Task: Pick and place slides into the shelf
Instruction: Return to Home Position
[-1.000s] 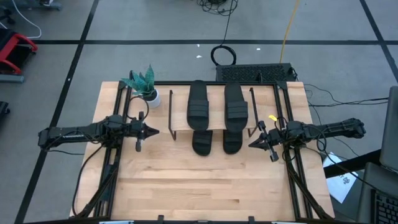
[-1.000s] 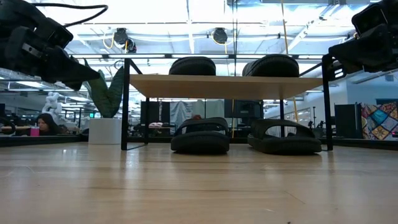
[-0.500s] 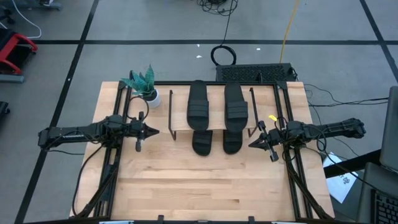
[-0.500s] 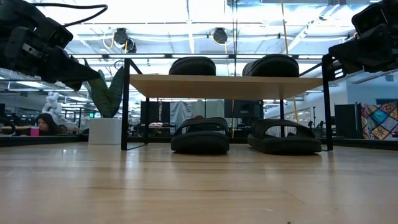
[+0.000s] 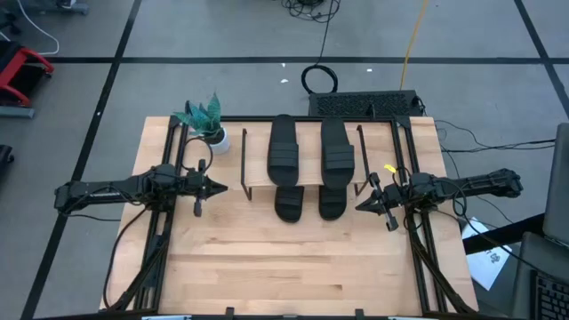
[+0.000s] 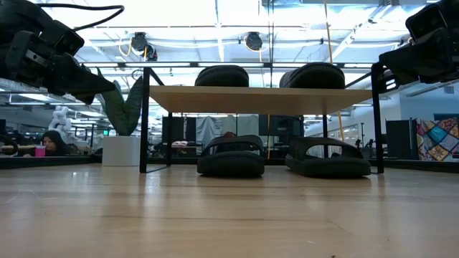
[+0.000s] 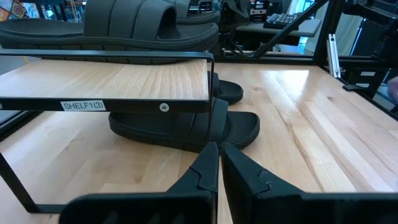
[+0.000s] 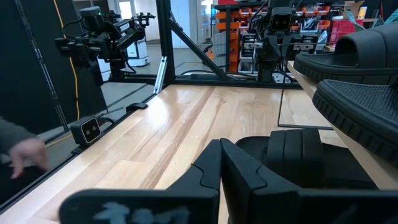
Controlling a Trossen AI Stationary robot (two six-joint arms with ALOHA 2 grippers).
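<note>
From overhead I see the shelf [image 5: 258, 167] at the 12 o'clock side of the table [image 5: 293, 262]. The left top slide [image 5: 284, 151] and right top slide [image 5: 337, 151] lie side by side on its board. The left lower slide [image 5: 289, 206] and right lower slide [image 5: 332, 204] sit beneath it, their ends poking out toward 6 o'clock. The left gripper [image 5: 220, 188] hovers at the shelf's 9 o'clock and the right gripper [image 5: 359, 205] at its 3 o'clock, both apart from it. A potted plant [image 5: 206, 120] stands at the shelf's 10 o'clock.

At table level, one pair rests on the board and the other on the tabletop below, between the wire legs.

On the left wrist camera, the fingers [image 7: 202, 174] are pressed together and empty, pointing at the shelf's end. The right wrist camera shows the same — closed, holding nothing, with a lower slide just ahead. A person's hand [image 8: 25, 152] shows beyond the table edge.
</note>
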